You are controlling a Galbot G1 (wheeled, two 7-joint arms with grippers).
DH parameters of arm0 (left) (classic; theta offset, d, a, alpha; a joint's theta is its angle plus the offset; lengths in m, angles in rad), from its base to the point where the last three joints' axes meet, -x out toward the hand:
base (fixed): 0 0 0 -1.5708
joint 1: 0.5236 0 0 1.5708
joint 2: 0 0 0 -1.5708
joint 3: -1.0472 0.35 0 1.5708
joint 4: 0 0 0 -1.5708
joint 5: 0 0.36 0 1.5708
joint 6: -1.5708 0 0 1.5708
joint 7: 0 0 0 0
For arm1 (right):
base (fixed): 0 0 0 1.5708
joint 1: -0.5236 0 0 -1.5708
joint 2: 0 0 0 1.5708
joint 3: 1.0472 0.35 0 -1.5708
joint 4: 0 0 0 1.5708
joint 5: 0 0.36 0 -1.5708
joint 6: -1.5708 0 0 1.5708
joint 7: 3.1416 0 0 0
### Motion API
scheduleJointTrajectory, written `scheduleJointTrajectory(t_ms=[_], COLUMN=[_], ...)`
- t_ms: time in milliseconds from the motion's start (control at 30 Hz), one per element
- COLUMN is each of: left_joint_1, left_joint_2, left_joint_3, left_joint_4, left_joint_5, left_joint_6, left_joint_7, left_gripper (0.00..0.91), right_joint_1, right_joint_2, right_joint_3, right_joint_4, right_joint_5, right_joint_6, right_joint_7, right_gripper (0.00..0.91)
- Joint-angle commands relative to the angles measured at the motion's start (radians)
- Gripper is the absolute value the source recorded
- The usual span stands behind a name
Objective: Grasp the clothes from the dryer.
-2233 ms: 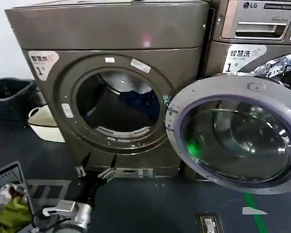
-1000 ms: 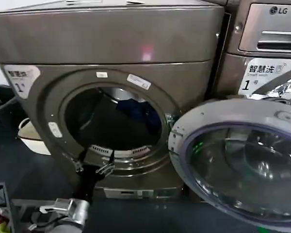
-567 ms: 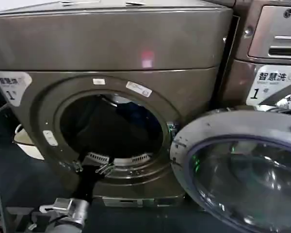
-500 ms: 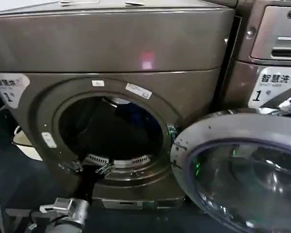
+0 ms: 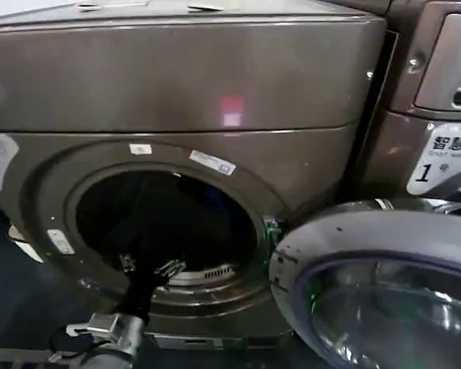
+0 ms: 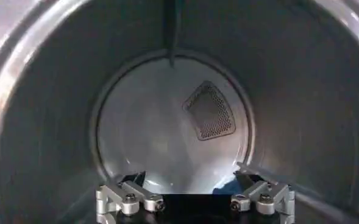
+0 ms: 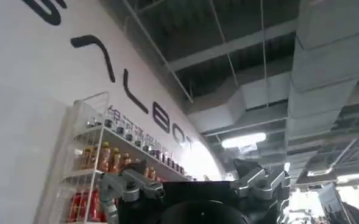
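The left tool (image 5: 148, 267) reaches level into the dryer (image 5: 215, 84) mouth, fingers apart, just above the lower rim. The drum around it is wide open. The right tool (image 7: 194, 185) points up at the ceiling, fingers apart.

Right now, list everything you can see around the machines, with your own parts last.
dryer: one, bronze-grey, straight ahead, porthole open
dryer door: one, grey rim with glass, swung open to the right
pink light: one, on the dryer front above the porthole
second machine: one, bronze-grey, right of the dryer, white "1" sticker
vent: one, grey mesh, on the drum's back wall
clothes: a sliver of blue fabric low in the drum; count unclear
shelf: one, white wire, holding bottles, against a white wall
left end effector: one, silver, open, at the porthole's lower edge
right end effector: one, silver, open, aimed toward the ceiling
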Motion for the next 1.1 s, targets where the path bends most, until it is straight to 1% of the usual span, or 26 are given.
scheduleJointTrajectory(t_ms=[33,200,933,967,1000,1100], left_joint_1=[0.002,-0.001,-0.011,-0.011,-0.012,-0.032], left_joint_2=[-0.003,-0.003,0.001,0.001,0.003,0.008], left_joint_3=[-0.007,-0.011,-0.012,-0.012,-0.013,-0.015], left_joint_4=[0.001,0.004,0.011,0.012,0.013,0.026], left_joint_5=[0.000,-0.003,-0.010,-0.010,-0.011,-0.018], left_joint_6=[0.000,0.004,0.006,0.006,0.006,0.005], left_joint_7=[0.000,-0.001,-0.001,0.000,-0.001,0.000], left_gripper=[0.907,0.907,0.907,0.907,0.907,0.907], right_joint_1=[0.008,0.017,0.007,0.004,0.001,-0.006], right_joint_2=[0.000,0.003,0.007,0.008,0.009,0.012], right_joint_3=[-0.009,-0.021,-0.007,-0.005,0.002,0.005], right_joint_4=[0.003,0.006,0.003,0.006,0.012,0.030], right_joint_5=[-0.001,-0.004,-0.005,-0.005,-0.009,-0.026], right_joint_6=[-0.002,-0.002,0.001,-0.002,-0.025,-0.034], right_joint_7=[-0.002,-0.002,-0.010,-0.006,-0.007,-0.013], right_gripper=[0.907,0.907,0.907,0.907,0.907,0.907])
